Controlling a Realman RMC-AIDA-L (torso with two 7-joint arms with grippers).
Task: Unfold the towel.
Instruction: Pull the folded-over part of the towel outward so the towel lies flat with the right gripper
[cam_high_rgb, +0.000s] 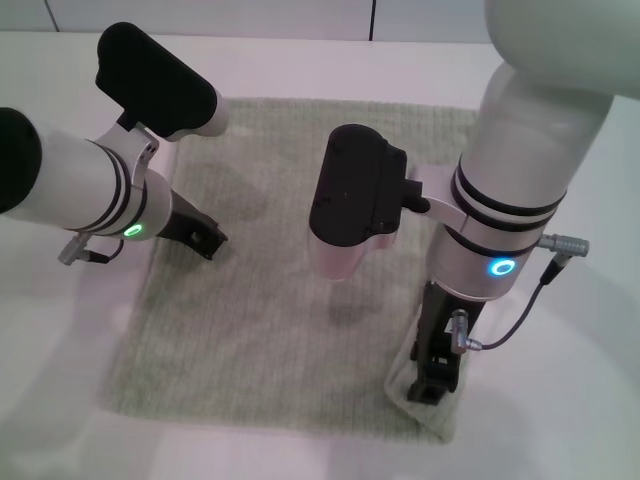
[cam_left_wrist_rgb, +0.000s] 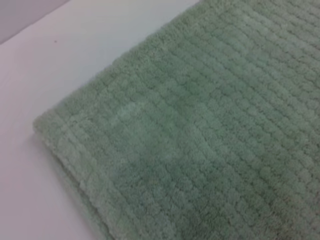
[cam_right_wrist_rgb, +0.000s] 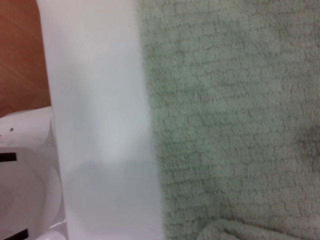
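The right gripper (cam_high_rgb: 433, 385) is down at the near right corner of the towel (cam_high_rgb: 290, 330), its dark jaws still open and closing on a small fold of cloth that stands up around them in a pale, raised lip. The rest of that corner lies against the white worktop (cam_high_rgb: 60, 330) just beside the jaws.

The left gripper (cam_high_rgb: 203, 240) hangs low over the towel's left edge, about halfway along it. Its jaws are closed; they can be seen in the head view, though the left wrist view shows no part of them.

The towel lies spread across the middle of the worktop, nearly flat, with its far edge running behind both arms. The right arm's black wrist housing covers part of the towel's centre.

The left wrist view shows a rounded towel corner (cam_left_wrist_rgb: 55, 125) lying on the worktop. The right wrist view shows the towel's straight edge (cam_right_wrist_rgb: 150, 125) along bare worktop, with a lifted fold at the picture's border, cut off.
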